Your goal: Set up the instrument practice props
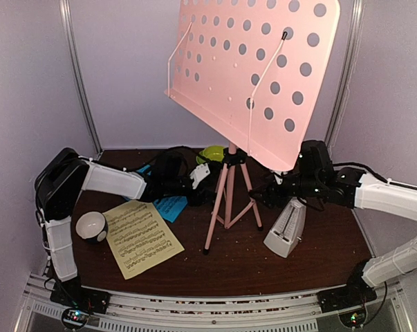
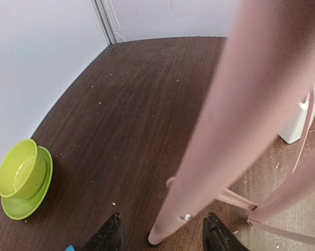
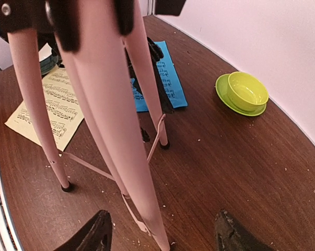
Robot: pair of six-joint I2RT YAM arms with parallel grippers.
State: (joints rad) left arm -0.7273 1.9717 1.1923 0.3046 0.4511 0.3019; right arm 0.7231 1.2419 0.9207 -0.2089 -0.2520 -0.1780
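Observation:
The pink music stand (image 1: 249, 69) stands upright on its tripod legs (image 1: 227, 200) mid-table. My left gripper (image 1: 202, 174) is open at the stand's left; in the left wrist view (image 2: 162, 235) one pink leg (image 2: 199, 157) runs between the fingers with gaps on both sides. My right gripper (image 1: 263, 194) is open at the stand's right; in the right wrist view (image 3: 162, 235) another leg (image 3: 141, 183) passes between the wide-spread fingers. The pale-yellow page (image 1: 142, 238) and blue page (image 1: 170, 206) lie flat at the left. The white metronome (image 1: 286, 228) stands at the right.
A green bowl on a saucer (image 1: 211, 153) sits behind the stand, also in the left wrist view (image 2: 21, 178) and the right wrist view (image 3: 243, 93). A small white-and-black cup (image 1: 92, 226) lies at the left front. Walls close in the table on three sides.

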